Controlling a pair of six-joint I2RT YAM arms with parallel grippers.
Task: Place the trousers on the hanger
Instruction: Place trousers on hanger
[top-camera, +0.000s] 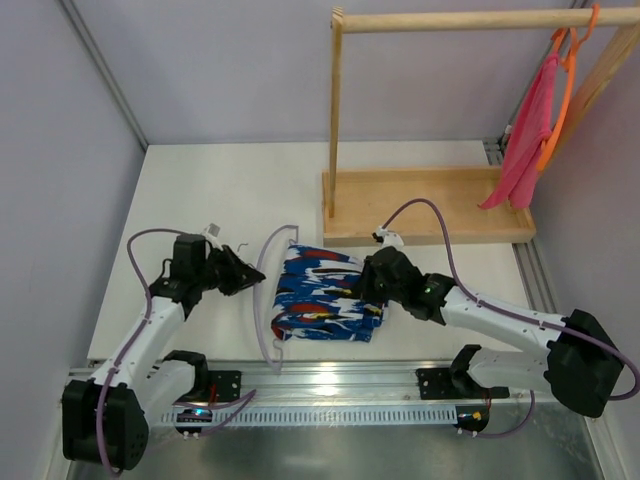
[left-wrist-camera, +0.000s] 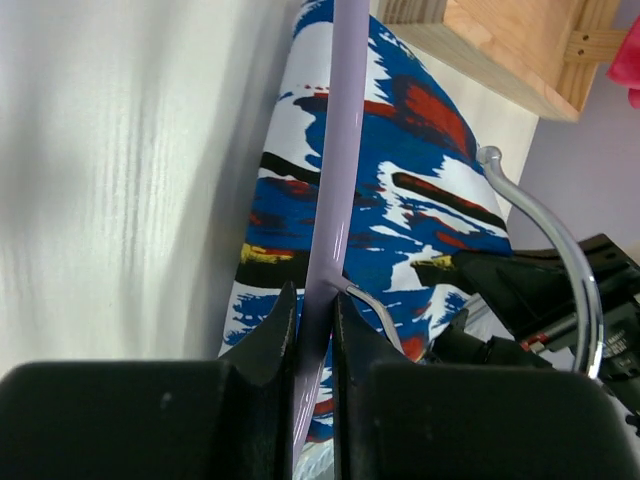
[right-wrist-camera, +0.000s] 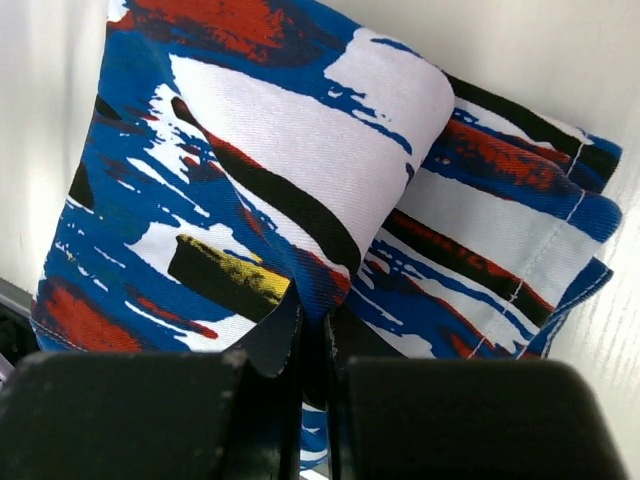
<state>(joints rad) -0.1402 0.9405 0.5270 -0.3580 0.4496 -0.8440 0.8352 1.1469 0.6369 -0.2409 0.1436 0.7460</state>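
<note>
left fingers (left-wrist-camera: 284, 318) clamped on thin lavender plastic hanger (left-wrist-camera: 340, 150) at its neck; right fingers (right-wrist-camera: 272, 350) pinching folded blue patterned trousers (top-camera: 325, 295), held up near counter (top-camera: 220, 190) front edge. Draping over bar looks unfinished.

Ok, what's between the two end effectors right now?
In the top view, only the folded trousers and the lavender hanger: the left end effector pinches the hanger, the right end effector pinches the trousers.
</note>
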